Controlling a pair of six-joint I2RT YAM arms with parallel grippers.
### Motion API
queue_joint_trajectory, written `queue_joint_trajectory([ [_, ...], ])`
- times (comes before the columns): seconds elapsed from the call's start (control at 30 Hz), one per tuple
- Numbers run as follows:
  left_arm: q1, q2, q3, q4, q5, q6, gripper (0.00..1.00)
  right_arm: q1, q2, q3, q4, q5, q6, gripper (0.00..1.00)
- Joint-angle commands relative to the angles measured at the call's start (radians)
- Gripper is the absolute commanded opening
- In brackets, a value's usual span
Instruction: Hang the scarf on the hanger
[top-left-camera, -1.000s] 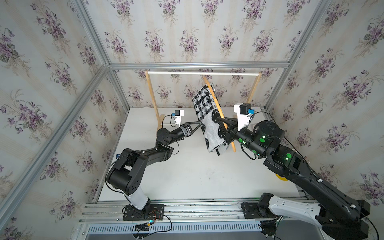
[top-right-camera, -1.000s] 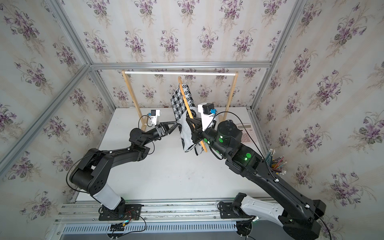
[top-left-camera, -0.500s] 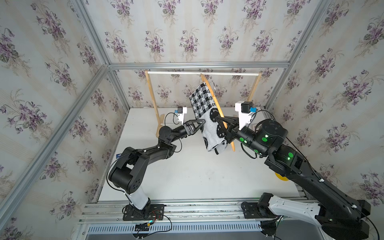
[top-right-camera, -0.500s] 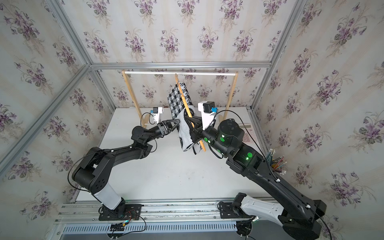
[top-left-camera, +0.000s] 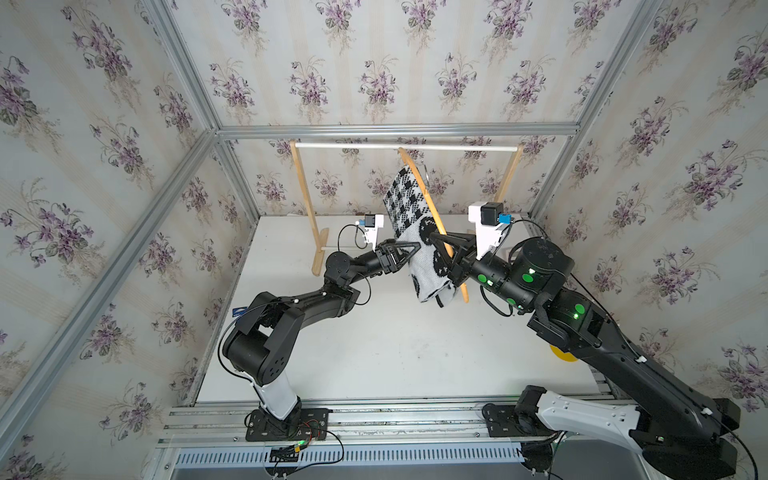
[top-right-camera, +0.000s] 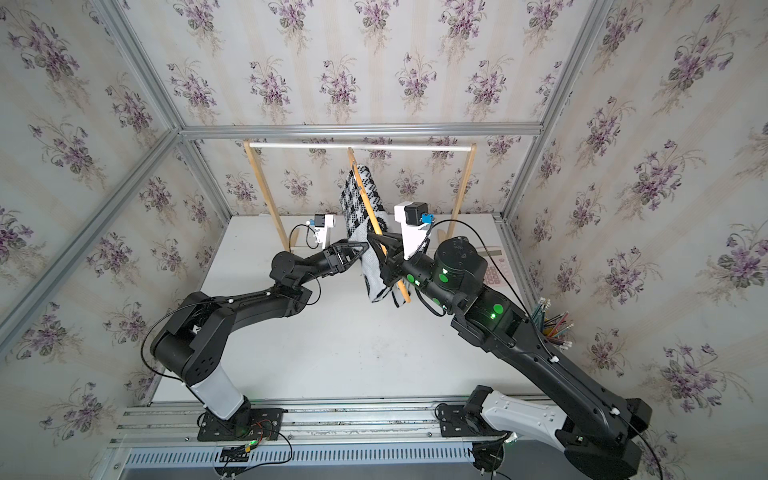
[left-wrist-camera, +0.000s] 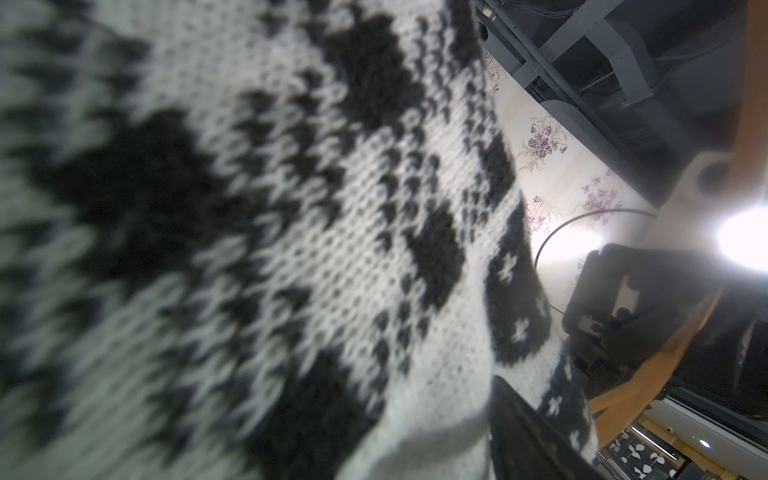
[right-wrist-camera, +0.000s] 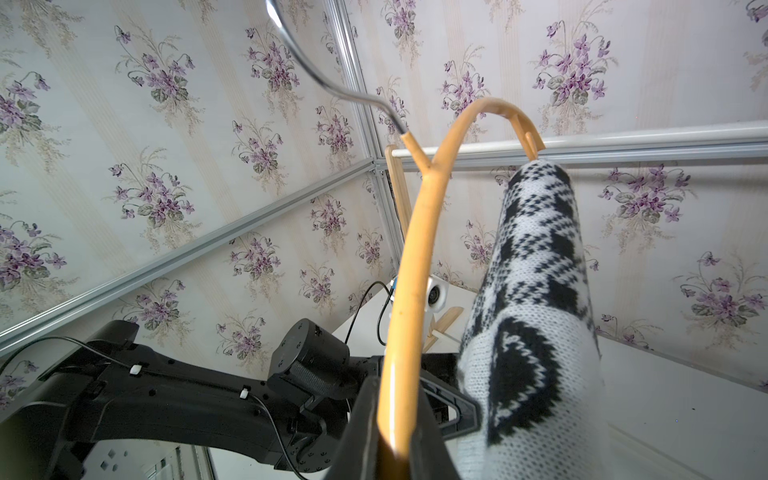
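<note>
Here the scarf (top-left-camera: 417, 232), a chunky black-and-white knit, houndstooth check on its upper half, pale grey with black round faces lower down, hangs draped over the hanger's crossbar, held up in the air above the white table (top-left-camera: 374, 357), in front of the rack (top-left-camera: 305, 208). The hanger (top-left-camera: 432, 216) is slim curved light wood, tilted steeply, with a thin silver hook (right-wrist-camera: 332, 89) at the top. The right gripper (top-left-camera: 446, 245), black and angular, is clamped shut on the hanger's wooden arm. The left gripper (top-left-camera: 405, 255) has its jaws spread wide right at the scarf's edge, gripping nothing; in the left wrist view the knit fills most of the frame, blurry. The rack has pale wooden legs and a white round rod.
</note>
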Motion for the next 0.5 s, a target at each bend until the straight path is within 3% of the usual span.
queue_joint_trajectory([
  [0.0, 0.000, -0.004, -0.023, 0.035, -0.011, 0.039, 0.81, 0.000, -0.011, 0.013, 0.120, 0.004, -0.020, 0.00],
  [0.33, 0.000, 0.016, -0.037, 0.036, -0.023, 0.052, 0.80, -0.001, -0.006, 0.035, 0.104, -0.003, -0.023, 0.00],
  [0.47, 0.000, -0.019, -0.060, 0.036, -0.048, 0.070, 0.62, -0.001, -0.009, 0.028, 0.106, -0.003, -0.021, 0.00],
])
